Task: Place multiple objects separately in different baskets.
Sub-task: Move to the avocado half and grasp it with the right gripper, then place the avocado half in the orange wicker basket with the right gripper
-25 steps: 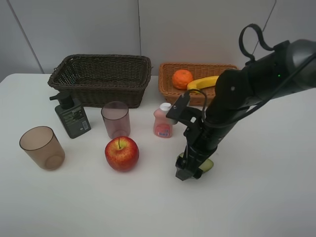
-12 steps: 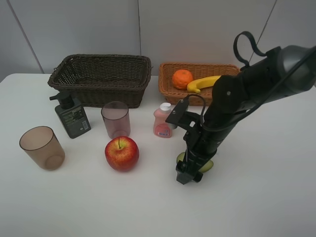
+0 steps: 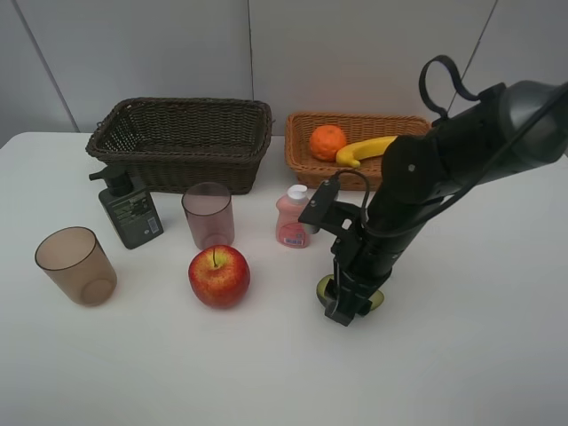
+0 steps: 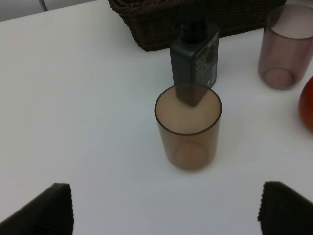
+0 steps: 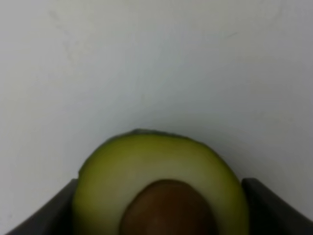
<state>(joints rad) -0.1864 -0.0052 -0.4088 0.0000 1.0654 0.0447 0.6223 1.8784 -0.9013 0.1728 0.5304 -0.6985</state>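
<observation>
My right gripper [image 3: 342,306] is down on the table, shut on the halved avocado [image 3: 374,301]. In the right wrist view the avocado [image 5: 161,171] lies cut face up, pit showing, with a finger [image 5: 58,210] pressed against each side. My left gripper [image 4: 164,215] is open above a brownish cup [image 4: 188,127] and does not show in the exterior view. The red apple [image 3: 218,276], a second cup [image 3: 208,214], the dark green pump bottle [image 3: 130,208] and the pink bottle [image 3: 294,218] stand on the table. The orange [image 3: 327,141] and banana [image 3: 366,149] lie in the light basket [image 3: 306,164].
The dark brown basket [image 3: 182,106] stands at the back left with nothing visible inside. The near cup [image 3: 75,265] is at the far left. The pink bottle stands just left of my right arm. White tabletop stretches along the front and right.
My right gripper has settled lower over the avocado and its fingers have closed in against its sides. The left gripper and the other objects have not moved.
</observation>
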